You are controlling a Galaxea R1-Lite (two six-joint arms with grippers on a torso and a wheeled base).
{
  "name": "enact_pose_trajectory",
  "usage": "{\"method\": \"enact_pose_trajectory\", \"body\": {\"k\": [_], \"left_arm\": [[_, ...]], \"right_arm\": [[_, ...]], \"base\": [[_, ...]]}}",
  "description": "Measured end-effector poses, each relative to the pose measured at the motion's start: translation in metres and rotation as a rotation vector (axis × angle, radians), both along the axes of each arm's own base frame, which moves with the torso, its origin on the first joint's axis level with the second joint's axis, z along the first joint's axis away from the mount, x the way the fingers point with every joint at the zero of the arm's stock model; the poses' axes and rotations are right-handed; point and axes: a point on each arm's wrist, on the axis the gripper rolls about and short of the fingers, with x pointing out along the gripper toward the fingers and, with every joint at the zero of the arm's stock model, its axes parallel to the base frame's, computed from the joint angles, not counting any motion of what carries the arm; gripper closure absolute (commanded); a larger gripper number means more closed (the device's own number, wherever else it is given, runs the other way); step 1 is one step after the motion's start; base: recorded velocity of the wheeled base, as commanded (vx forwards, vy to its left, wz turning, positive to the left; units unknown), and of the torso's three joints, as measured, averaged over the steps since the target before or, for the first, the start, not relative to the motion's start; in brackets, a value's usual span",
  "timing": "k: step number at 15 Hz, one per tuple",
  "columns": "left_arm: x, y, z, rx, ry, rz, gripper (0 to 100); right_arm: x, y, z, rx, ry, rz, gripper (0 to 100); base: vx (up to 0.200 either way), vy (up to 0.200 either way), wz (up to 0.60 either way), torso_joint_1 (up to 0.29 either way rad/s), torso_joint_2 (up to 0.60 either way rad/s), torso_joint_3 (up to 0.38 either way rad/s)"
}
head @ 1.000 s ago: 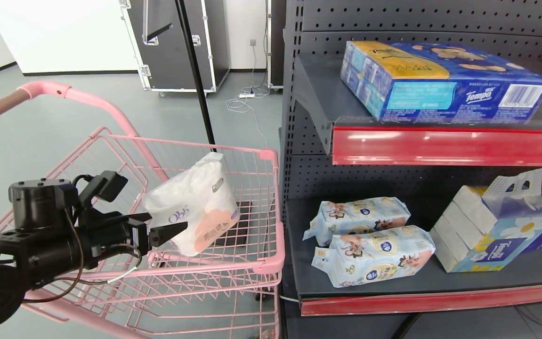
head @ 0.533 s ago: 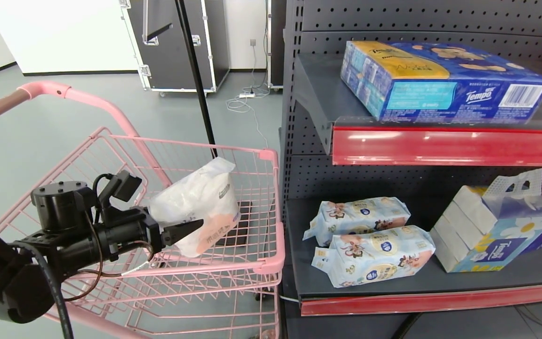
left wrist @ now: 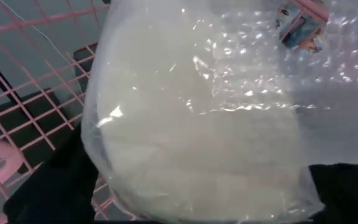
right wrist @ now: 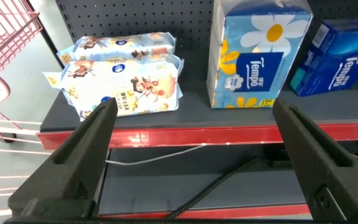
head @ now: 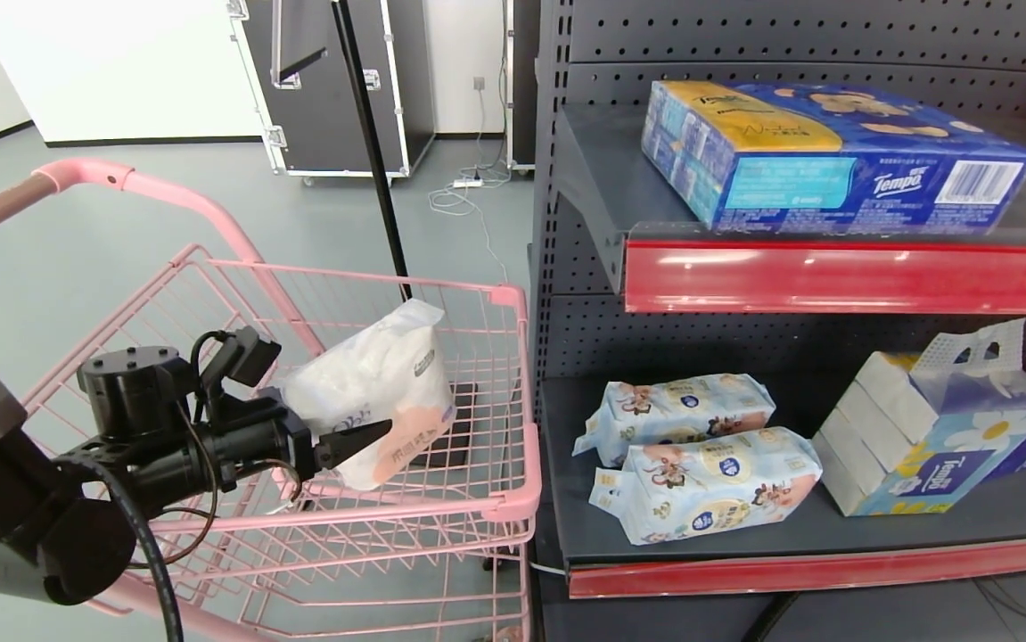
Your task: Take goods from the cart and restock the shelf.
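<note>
A white soft pack (head: 376, 392) with an orange patch rests tilted inside the pink cart (head: 513, 501). My left gripper (head: 348, 435) is open around its lower end, one finger (head: 359, 435) showing in front. In the left wrist view the pack (left wrist: 210, 118) lies between the two dark fingers of the left gripper (left wrist: 194, 193). My right gripper (right wrist: 194, 162) is open and holds nothing, facing the front of the lower shelf (right wrist: 185, 134). On that shelf (head: 744, 535) lie two patterned tissue packs (head: 709, 481).
A daisy-printed tissue bundle (head: 931, 428) stands at the right of the lower shelf, with a blue pack (right wrist: 334, 56) beside it. A large blue box (head: 833, 165) lies on the upper shelf. A black pole (head: 374, 152) rises behind the cart.
My left arm has moved a little to the right, toward the shelf, and the white pack has shifted only slightly. The head view has shifted slightly.
</note>
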Motion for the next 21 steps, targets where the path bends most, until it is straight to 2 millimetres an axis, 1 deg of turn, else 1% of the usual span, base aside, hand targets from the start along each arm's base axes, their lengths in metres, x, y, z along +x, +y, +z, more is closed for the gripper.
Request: {"method": "enact_pose_trajectory", "body": {"k": [2,3,7,11,14,17,21], "left_arm": [[0.002,-0.001,-0.004,0.0,-0.015,0.003,0],[0.003,-0.001,-0.005,0.0,-0.011,0.003,100],[0.005,-0.002,-0.008,0.005,-0.006,0.023,100],[0.007,-0.003,-0.007,-0.002,-0.008,0.014,100],[0.012,-0.003,0.007,-0.048,-0.015,0.032,100],[0.017,-0.001,0.021,-0.057,-0.069,0.043,100],[0.01,0.002,0.035,-0.06,-0.058,0.05,100]], "right_arm": [[0.0,0.0,0.0,0.0,0.0,0.0,0],[0.0,0.0,0.0,0.0,0.0,0.0,0],[0.0,0.0,0.0,0.0,0.0,0.0,0],[0.0,0.0,0.0,0.0,0.0,0.0,0],[0.0,0.0,0.0,-0.001,0.0,0.0,0],[0.0,0.0,0.0,-0.001,0.0,0.0,0],[0.0,0.0,0.0,-0.001,0.0,0.001,0]], "base": [[0.0,0.0,0.0,0.0,0.0,0.0],[0.0,0.0,0.0,0.0,0.0,0.0],[0.0,0.0,0.0,0.0,0.0,0.0],[0.0,0.0,0.0,0.0,0.0,0.0],[0.0,0.0,0.0,0.0,0.0,0.0],[0.0,0.0,0.0,0.0,0.0,0.0],[0.0,0.0,0.0,0.0,0.0,0.0]]}}
